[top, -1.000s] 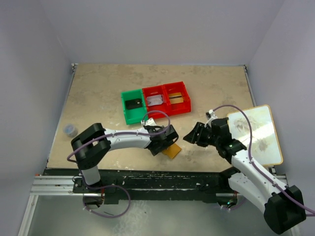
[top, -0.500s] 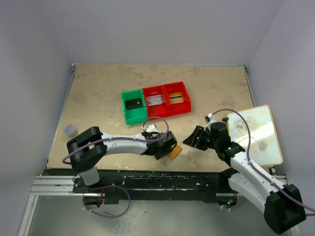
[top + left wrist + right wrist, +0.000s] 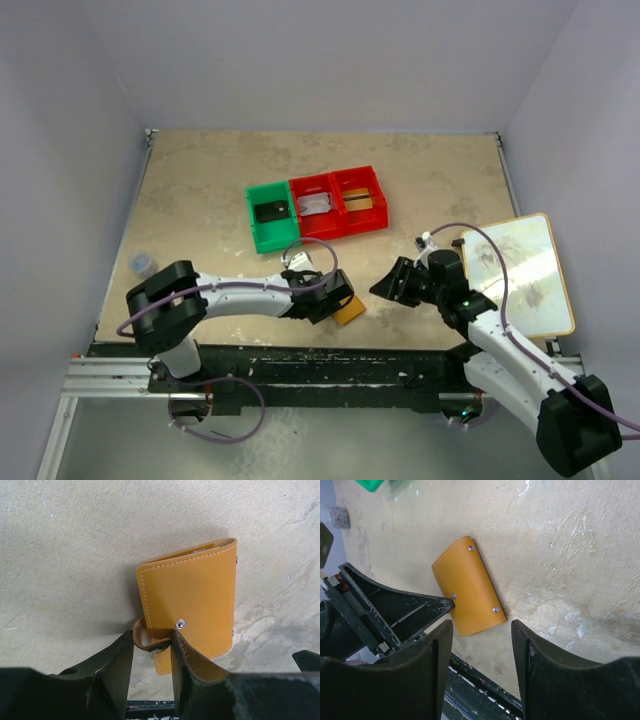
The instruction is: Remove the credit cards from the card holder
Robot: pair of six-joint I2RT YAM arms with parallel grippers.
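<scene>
Card holder: the card holder [image 3: 195, 595] is found closed, orange-tan outer face up, lying flat on the table [image 3: 200, 180] near its front edge, between the two grippers.
Tab clasp: the tab clasp [image 3: 145, 636] is seen curled out from the holder's edge, lying in the gap of the left jaws.
Left gripper: the left gripper [image 3: 152, 641] is set low at the holder with jaws narrow about the tab. Both fingers appear to touch it, but a firm pinch cannot be confirmed.
Right gripper: the right gripper [image 3: 481, 629] is held just beside the holder with jaws apart and nothing between them.
Cards: a black card [image 3: 271, 211] is noted in the green bin [image 3: 256, 228], a grey-white card [image 3: 315, 204] in the middle red bin [image 3: 303, 228], and a gold-tan card [image 3: 361, 204] in the right red bin [image 3: 379, 200].
Board: a white tan-edged board [image 3: 520, 272] is recorded at the table's right edge, well apart from the holder.
</scene>
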